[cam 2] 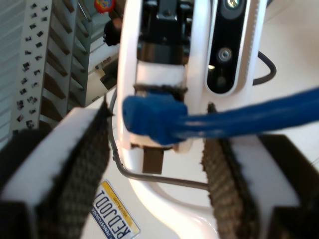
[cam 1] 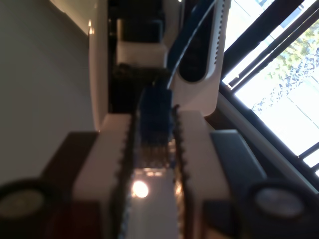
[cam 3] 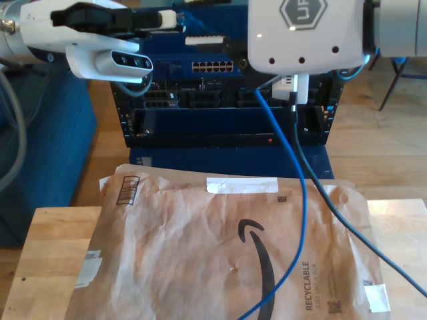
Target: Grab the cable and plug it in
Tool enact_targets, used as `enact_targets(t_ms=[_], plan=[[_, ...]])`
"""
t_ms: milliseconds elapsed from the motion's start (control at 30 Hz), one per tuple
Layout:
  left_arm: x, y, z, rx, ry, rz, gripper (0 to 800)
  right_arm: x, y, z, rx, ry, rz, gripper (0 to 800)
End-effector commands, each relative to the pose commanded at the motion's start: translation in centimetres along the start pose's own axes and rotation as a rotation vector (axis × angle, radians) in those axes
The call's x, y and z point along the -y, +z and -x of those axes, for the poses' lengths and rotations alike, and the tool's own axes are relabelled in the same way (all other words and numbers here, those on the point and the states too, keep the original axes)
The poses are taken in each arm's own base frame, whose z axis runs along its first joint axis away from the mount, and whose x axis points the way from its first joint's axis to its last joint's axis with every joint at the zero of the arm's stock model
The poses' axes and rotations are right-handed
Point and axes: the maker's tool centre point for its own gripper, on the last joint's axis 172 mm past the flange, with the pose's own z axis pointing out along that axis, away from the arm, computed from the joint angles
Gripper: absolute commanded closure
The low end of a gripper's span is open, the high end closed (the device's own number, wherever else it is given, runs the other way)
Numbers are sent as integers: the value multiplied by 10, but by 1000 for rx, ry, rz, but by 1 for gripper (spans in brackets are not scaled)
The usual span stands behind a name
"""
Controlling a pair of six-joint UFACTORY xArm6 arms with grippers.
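My first pincer [cam 1: 154, 120] is clamped on the plug [cam 1: 153, 105] of the cable [cam 2: 259, 114], which runs on between the parted pads of my second pincer [cam 2: 157, 127]; closing there off-centre could tug the plug askew.

My first gripper [cam 1: 152, 127] has its two white fingers [cam 1: 192, 149] pressed together on the plug of the cable [cam 1: 151, 102]. Its arm [cam 3: 303, 33] comes in from the exterior view's upper left (the wrist points roughly horizontally). My second gripper [cam 2: 157, 129] is closing its partly open padded fingers [cam 2: 82, 154] and faces the first gripper closely. Its arm [cam 3: 67, 30] reaches in horizontally from the exterior view's upper right.
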Motion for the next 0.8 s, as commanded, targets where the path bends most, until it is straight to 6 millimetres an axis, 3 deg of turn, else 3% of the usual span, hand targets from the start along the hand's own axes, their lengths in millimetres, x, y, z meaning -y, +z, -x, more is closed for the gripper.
enact_targets(t_ms=[367,633,700,767,800], plan=[[3,1,1,1,4,-9,787,-2,1,-1,0,4,4,556],[4,1,0,-2,4,-16,782,-1,1,-2,-1,7,2,697],[7,2,-2,-5,4,-28,700,-1,1,0,3,14,0,774],[13,2,3,10,21,-47,470,-1,2,0,6,30,-1,790],[15,2,7,24,30,-55,469,-1,2,-1,5,32,0,792]])
